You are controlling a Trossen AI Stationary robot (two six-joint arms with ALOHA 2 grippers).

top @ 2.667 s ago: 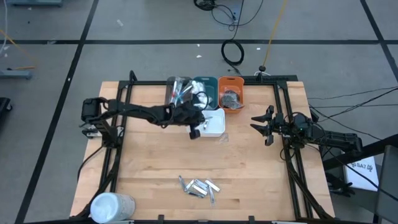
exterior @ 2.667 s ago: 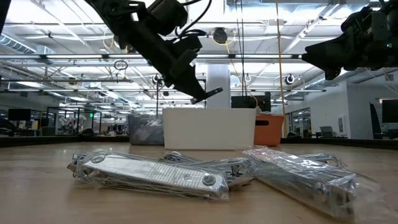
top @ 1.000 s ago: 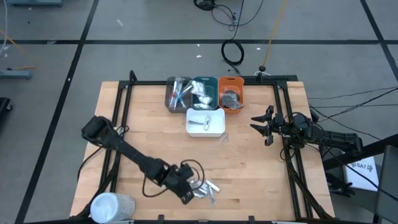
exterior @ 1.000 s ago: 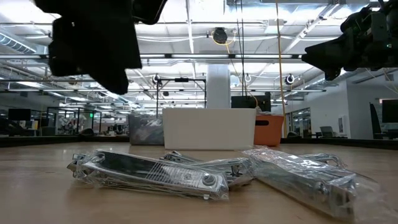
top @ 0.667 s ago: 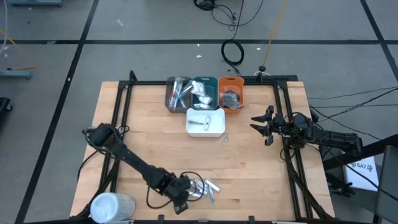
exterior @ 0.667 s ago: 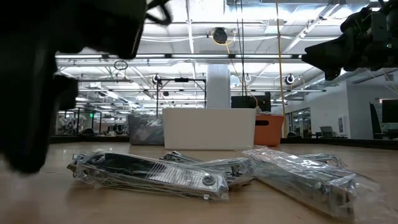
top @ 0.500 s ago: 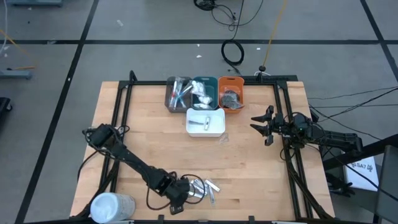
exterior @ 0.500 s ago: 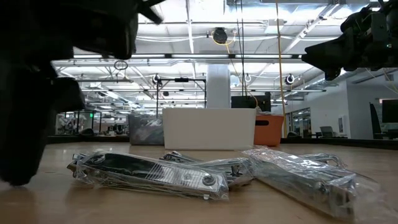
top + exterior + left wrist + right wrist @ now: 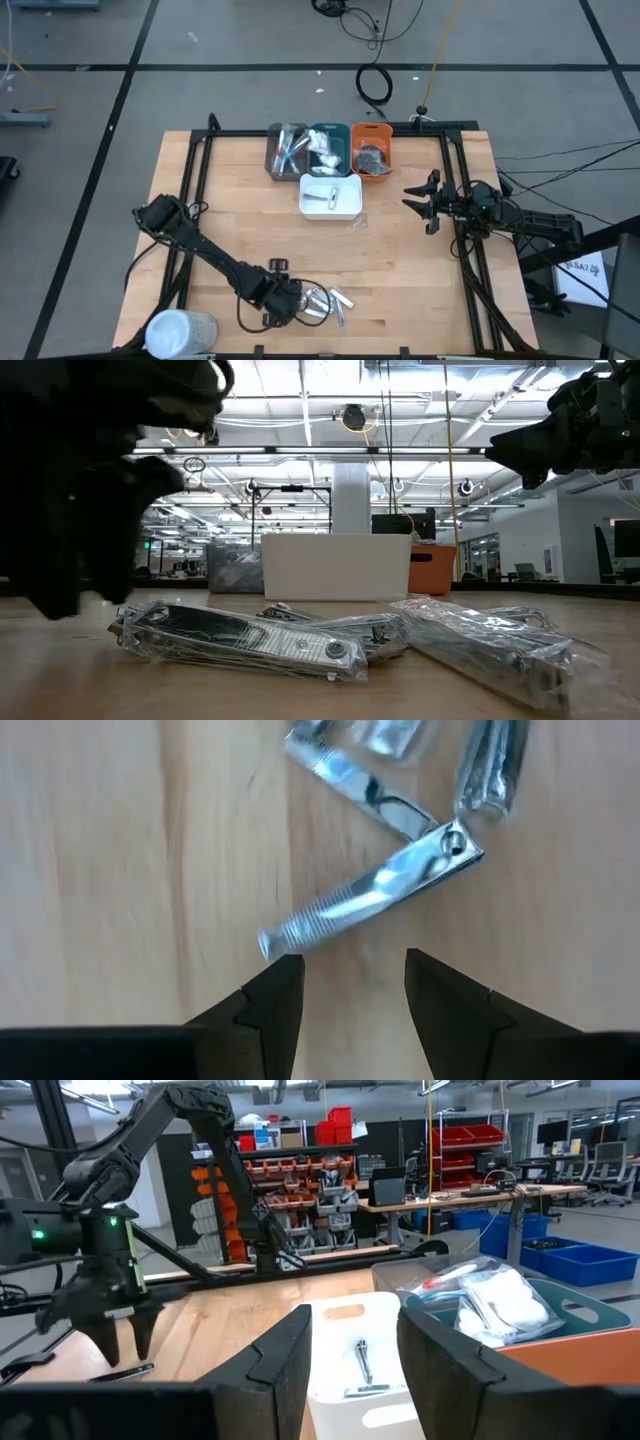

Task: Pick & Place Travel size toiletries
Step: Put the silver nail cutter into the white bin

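A pile of silver nail clippers in clear wrap (image 9: 326,300) lies flat on the wooden table near its front edge. It also shows in the low view (image 9: 250,642). My left gripper (image 9: 290,298) is open and points down just above the pile's left end. In the left wrist view its fingers (image 9: 345,990) stand over bare wood just short of one clipper (image 9: 370,900) and touch nothing. My right gripper (image 9: 418,200) is open and empty, raised at the table's right side. Two clippers lie in the white tray (image 9: 350,205).
A grey tray (image 9: 272,160), a teal tray (image 9: 342,131) and an orange tray (image 9: 371,129) stand in a row at the far edge, filled with small items. A big white cylinder (image 9: 180,330) lies at the near left corner. A scrap of clear wrap (image 9: 357,222) lies beside the white tray.
My left gripper has come from the white tray to the pile near the table's front edge. It has gone down beside the pile's left end and then shifted a little toward the far edge. The pile has not moved.
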